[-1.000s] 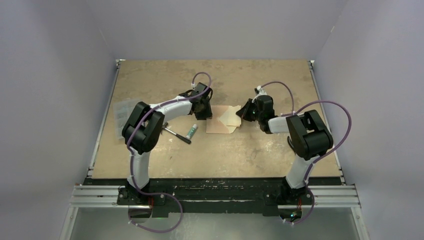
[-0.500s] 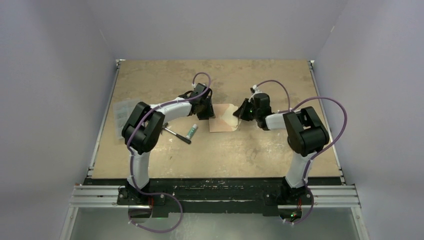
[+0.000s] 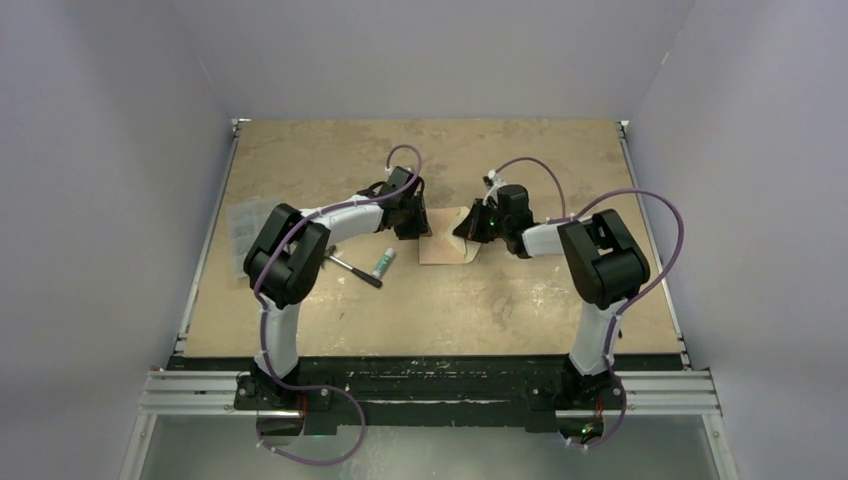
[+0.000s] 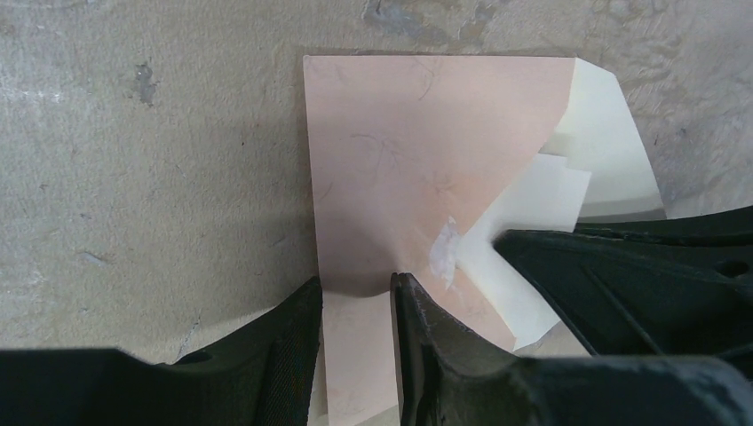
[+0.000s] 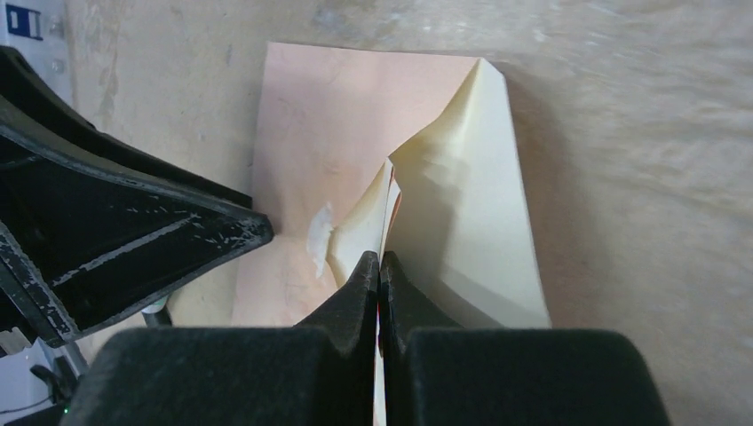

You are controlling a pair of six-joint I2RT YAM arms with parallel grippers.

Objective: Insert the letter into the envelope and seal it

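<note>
The salmon-pink envelope [image 3: 440, 250] lies flat on the table between my two grippers. It also shows in the left wrist view [image 4: 417, 151] and the right wrist view [image 5: 320, 133]. Its cream-yellow flap [image 5: 462, 204] is open, out to the right of the body, and a white smear [image 5: 317, 232] marks the salmon face. My right gripper [image 5: 379, 257] is shut on the folded letter, at the envelope's right side in the top view [image 3: 467, 229]. My left gripper [image 4: 355, 288] stands on the envelope's left edge with its jaws slightly apart, straddling the paper. The folded white letter shows in the envelope's mouth.
A green-and-white glue stick [image 3: 383, 263] and a black tool [image 3: 352, 271] lie just left of the envelope. A clear plastic sleeve [image 3: 243, 226] lies near the table's left edge. Grey walls enclose the table.
My right gripper has moved left with the letter, pushing it into the envelope. The left gripper has stayed on the left edge.
</note>
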